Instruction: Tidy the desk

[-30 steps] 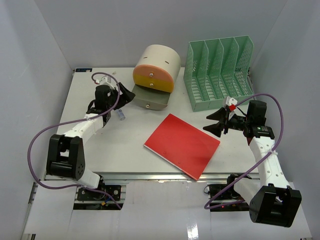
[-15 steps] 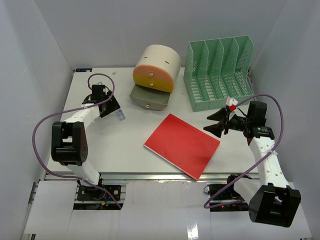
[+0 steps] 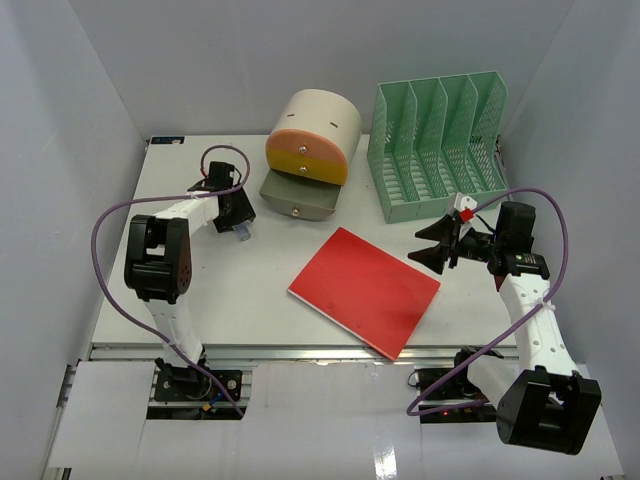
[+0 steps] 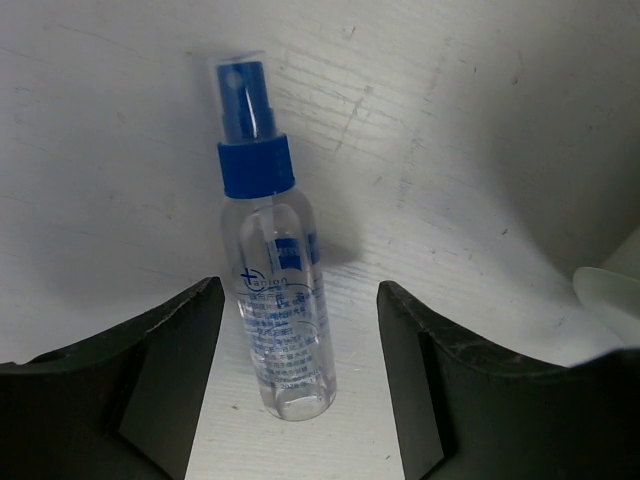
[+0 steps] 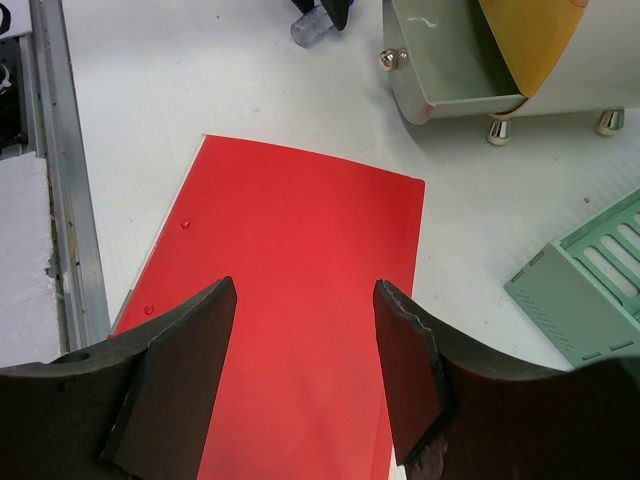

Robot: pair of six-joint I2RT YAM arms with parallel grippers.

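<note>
A white desk (image 3: 180, 300), seen from above, fills the scene. On its left half a small clear spray bottle (image 4: 278, 310) with a blue cap lies on its side, near the open bottom drawer (image 3: 298, 203) of a round-topped cream organiser (image 3: 318, 125). The left end effector (image 3: 238, 220) is lowered over the bottle, its fingers apart on either side with gaps showing, apparently placed to close on it. The right end effector (image 5: 305, 290), also spread and empty, is held still in the air to the right of a red folder (image 5: 300, 210) lying flat mid-desk, seemingly idle near the green file rack (image 3: 440, 140) at the far right.
</note>
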